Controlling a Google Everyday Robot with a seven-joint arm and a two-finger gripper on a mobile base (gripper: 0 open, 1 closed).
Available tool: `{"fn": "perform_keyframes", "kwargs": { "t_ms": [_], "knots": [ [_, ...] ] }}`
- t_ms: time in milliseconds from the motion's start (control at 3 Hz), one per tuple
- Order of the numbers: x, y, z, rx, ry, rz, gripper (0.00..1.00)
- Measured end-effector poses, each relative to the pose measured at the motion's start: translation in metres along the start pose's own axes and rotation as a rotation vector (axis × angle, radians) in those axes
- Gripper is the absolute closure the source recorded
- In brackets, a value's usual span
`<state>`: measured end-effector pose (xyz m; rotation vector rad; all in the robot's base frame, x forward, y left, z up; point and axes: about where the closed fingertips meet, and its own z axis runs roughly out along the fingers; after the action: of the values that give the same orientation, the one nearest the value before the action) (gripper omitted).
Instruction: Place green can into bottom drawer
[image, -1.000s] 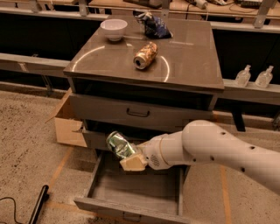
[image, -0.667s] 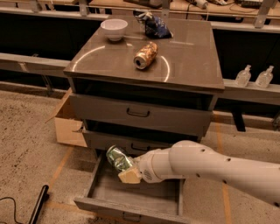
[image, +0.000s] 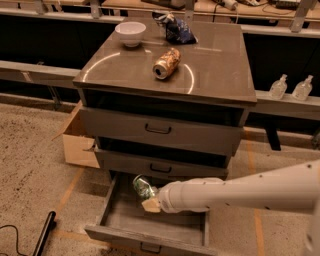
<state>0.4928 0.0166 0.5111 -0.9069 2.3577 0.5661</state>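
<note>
The green can (image: 143, 186) is green and silver, tilted, and held above the open bottom drawer (image: 120, 231), the lowest of three grey drawers, pulled out toward me. My gripper (image: 150, 199) reaches in from the right on a white arm and is shut on the green can, just over the drawer's back half. The can's lower part is hidden by the gripper. The drawer's inside shows nothing else.
An orange-gold can (image: 166, 63) lies on its side on the cabinet top (image: 215, 70), with a white bowl (image: 130, 33) and a dark snack bag (image: 176, 29) behind it. A cardboard box (image: 80, 142) stands left of the cabinet. Two clear bottles (image: 290, 88) stand at right. A black object (image: 43, 236) lies on the floor.
My gripper has carried the green can downward and a little further into the open bottom drawer; the arm now lies lower and more level.
</note>
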Motion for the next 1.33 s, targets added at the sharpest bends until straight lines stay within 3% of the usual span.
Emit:
{"fn": "perform_keyframes", "kwargs": {
  "t_ms": [333,667,1000,1333],
  "knots": [
    [-0.002,-0.017,0.015,0.034,0.012,-0.014,1.00],
    [0.005,-0.017,0.023,0.035,0.020,-0.018,1.00],
    [0.037,-0.027,0.065,0.049,0.055,-0.089,1.00],
    [0.064,-0.034,0.125,0.031,0.079,-0.170,1.00]
  ]
}}
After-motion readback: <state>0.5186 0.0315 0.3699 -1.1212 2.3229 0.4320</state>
